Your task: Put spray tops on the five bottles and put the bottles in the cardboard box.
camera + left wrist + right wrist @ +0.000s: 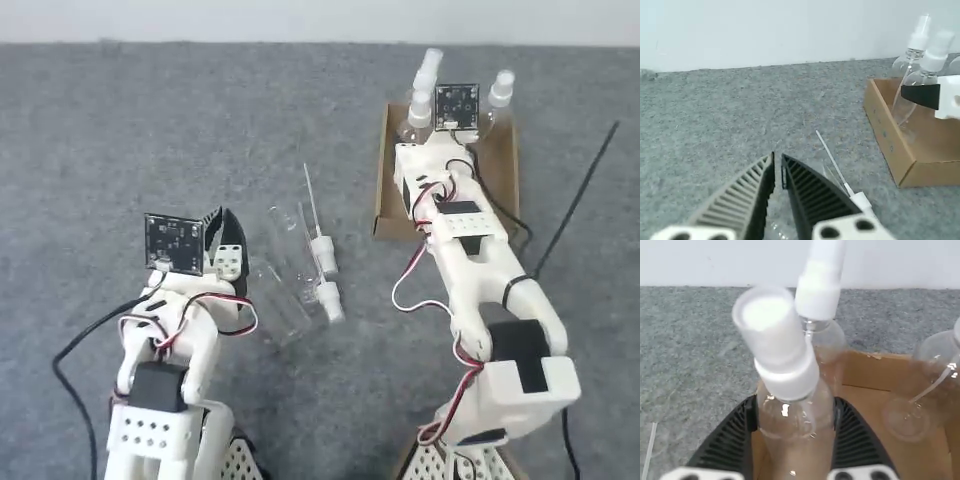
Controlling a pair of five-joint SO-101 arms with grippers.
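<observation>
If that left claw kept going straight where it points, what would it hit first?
Probably nothing close: beyond the left gripper lies bare carpet up to the wall. A spray top's thin tube lies just aside, likely missed.

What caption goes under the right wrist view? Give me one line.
Right gripper clamps a bottle with its spray top fitted, at the cardboard box.

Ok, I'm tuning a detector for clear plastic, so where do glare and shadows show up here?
Right wrist view: small bright glints sit on the shoulder of the bottle in the right gripper. High view: even light, faint shadows; the loose bottles on the grey mat show mostly as thin highlights. Left wrist view: the boxed bottles stand pale against the white wall.
</observation>
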